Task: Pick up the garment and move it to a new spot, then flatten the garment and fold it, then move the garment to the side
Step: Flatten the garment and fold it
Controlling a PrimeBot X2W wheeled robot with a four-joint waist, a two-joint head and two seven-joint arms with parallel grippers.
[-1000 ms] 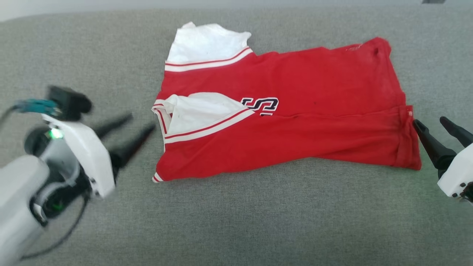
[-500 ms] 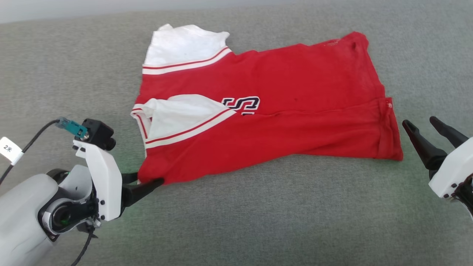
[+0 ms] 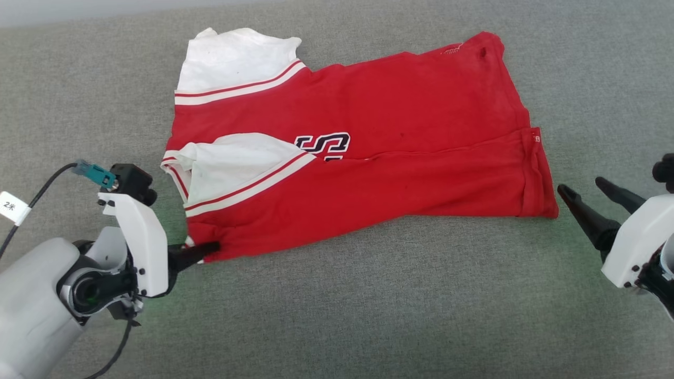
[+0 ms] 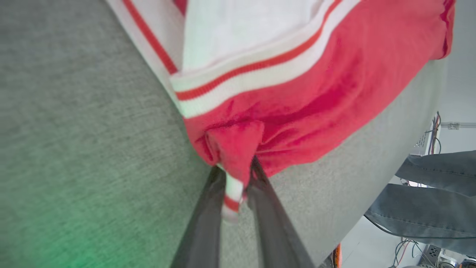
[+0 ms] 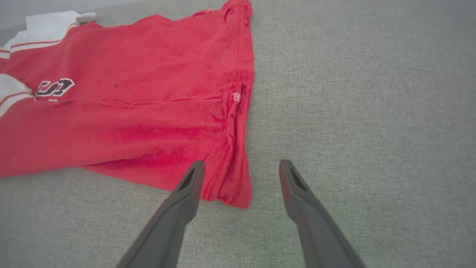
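The red garment (image 3: 379,158) lies folded lengthwise on the grey cloth surface, white sleeves (image 3: 231,52) at its left end and dark letters (image 3: 324,145) near the fold. My left gripper (image 3: 208,248) is shut on the garment's near left corner; the left wrist view shows red cloth and striped trim (image 4: 234,163) pinched between the two fingers. My right gripper (image 3: 579,189) stands open just right of the garment's near right corner (image 5: 234,186), with the hem lying in front of its spread fingers (image 5: 189,182).
Grey fabric surface (image 3: 368,316) extends all around the garment, with bare room in front and to the right. In the left wrist view a person's legs in grey trousers (image 4: 427,208) stand beyond the surface's edge, near cables on the floor.
My left gripper went from open beside the shirt to shut on its near left corner. The camera shifted, so the whole picture slid left. The right gripper stays open by the right hem.
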